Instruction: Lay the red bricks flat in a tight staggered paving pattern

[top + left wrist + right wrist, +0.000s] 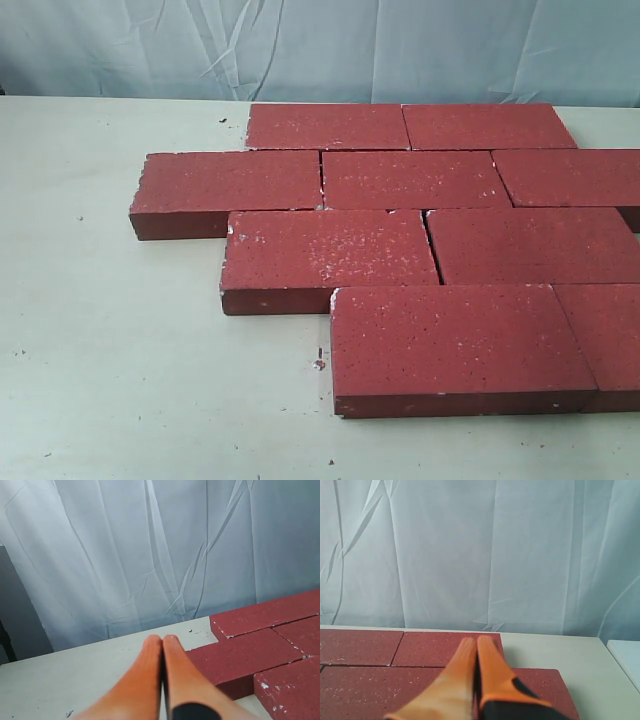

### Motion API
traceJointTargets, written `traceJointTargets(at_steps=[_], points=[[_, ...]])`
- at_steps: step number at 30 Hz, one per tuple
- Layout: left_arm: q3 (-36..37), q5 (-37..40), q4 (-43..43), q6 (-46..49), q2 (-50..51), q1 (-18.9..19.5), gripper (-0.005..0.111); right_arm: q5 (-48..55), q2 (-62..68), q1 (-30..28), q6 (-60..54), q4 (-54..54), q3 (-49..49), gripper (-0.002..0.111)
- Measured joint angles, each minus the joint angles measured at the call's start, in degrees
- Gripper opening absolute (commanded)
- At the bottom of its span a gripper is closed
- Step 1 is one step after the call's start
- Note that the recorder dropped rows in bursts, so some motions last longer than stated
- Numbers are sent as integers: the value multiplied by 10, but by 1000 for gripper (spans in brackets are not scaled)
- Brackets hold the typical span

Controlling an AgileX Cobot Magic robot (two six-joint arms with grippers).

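Note:
Several red bricks (420,235) lie flat in four staggered rows, edges touching, on the pale table (110,350). The nearest row's left brick (460,345) sits at the front; the second row from the back sticks out furthest left (230,185). Neither gripper shows in the exterior view. In the left wrist view my left gripper (162,639), with orange fingers pressed together, hangs shut and empty above the table beside the bricks (250,652). My right gripper (476,641) is shut and empty too, above the bricks (445,650) near their far edge.
A wrinkled pale blue-white curtain (300,45) hangs behind the table. Small crumbs and chips (319,364) lie on the table in front of the bricks. A white object's corner (626,655) shows past the table edge in the right wrist view.

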Motion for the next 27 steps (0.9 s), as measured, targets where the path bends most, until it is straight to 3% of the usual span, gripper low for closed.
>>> traceJointTargets(at_steps=[16, 27], points=[[15, -23, 21, 0, -14, 7, 0, 0, 0, 0, 0, 0, 0, -1], [92, -50, 18, -31, -50, 105, 0, 0, 0, 0, 0, 0, 0, -1]])
